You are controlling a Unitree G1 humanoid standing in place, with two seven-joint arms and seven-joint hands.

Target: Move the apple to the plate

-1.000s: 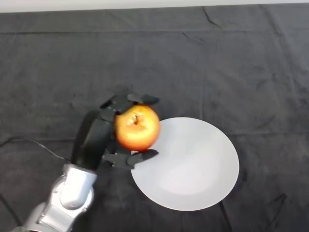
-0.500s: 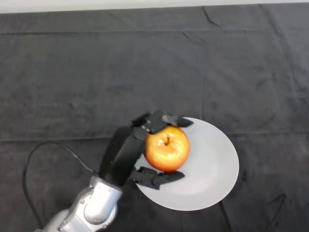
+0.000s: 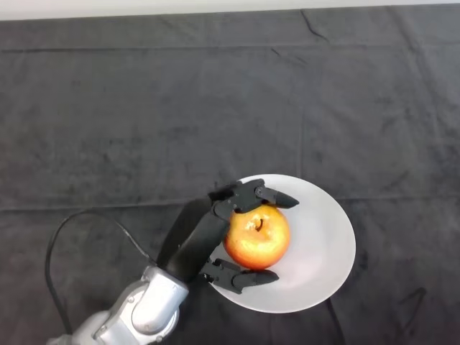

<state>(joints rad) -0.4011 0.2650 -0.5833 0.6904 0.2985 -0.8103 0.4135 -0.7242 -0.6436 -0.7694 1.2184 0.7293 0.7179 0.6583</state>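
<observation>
One black hand (image 3: 215,237) comes in from about seven o'clock on a silver-grey arm (image 3: 147,309), its fingers (image 3: 262,195) curled over the far side of the fruit and its thumb (image 3: 241,277) hooked under the near side, so the hand grips the single apple (image 3: 257,236) between them. The apple is round, red-orange blending to yellow, with a glossy skin and a short dark stem sitting in a dimple that faces up. It lies over the left half of the one plate (image 3: 323,244), around nine o'clock from the plate's centre; whether it rests on the surface or hangs just above it cannot be told. The plate is plain white, round and shallow. It sits on the tabletop (image 3: 144,108), which is covered by a dark grey cloth with soft creases and a faint horizontal fold. At twelve o'clock, a thin pale strip (image 3: 215,6) runs along the cloth's far edge.
</observation>
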